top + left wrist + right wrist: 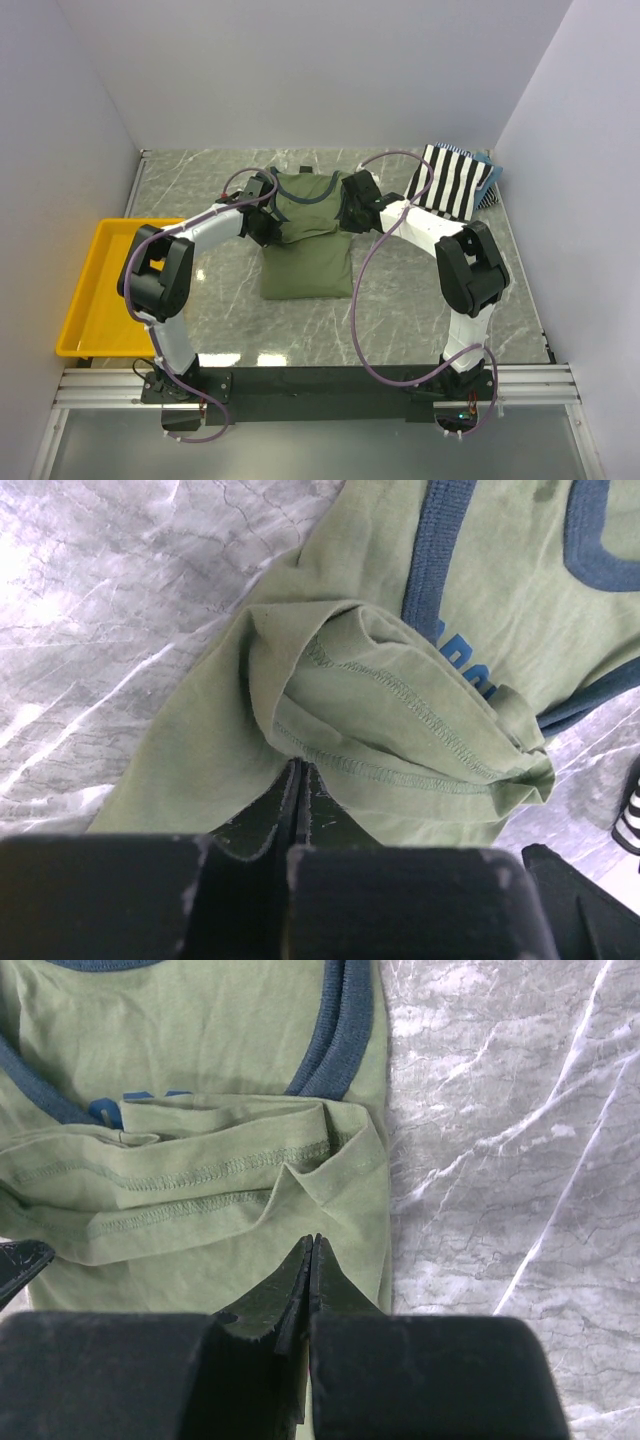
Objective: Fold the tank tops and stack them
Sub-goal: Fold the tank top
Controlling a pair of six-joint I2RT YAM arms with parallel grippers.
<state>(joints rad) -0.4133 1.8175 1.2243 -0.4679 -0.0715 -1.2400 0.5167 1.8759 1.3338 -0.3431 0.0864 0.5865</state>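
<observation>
The yellow tray sits at the left edge of the bench, its outer side hanging past that edge.

The left arm reaches from the near edge toward the middle of the bench. The left tool is at the left side of the olive-green tank top. In the left wrist view the left tool has its jaws pressed together, and the stitched hem of the olive-green tank top is bunched into a fold and pinched at their tips. Beyond the fold run the navy trim and part of the blue chest lettering.

The olive-green top lies in the middle of the bench with its neck toward the far edge. Its lower part is doubled over, and the folded edge faces the near edge.

The right tool is at the garment's right side, level with the left one. From the right wrist camera the right tool is also closed, its tips a little short of the hem fold of the olive-green tank top just beside the garment's right edge, with bare marble bench to the right.

The striped tank top lies folded in the far right corner, well apart from the green one.
</observation>
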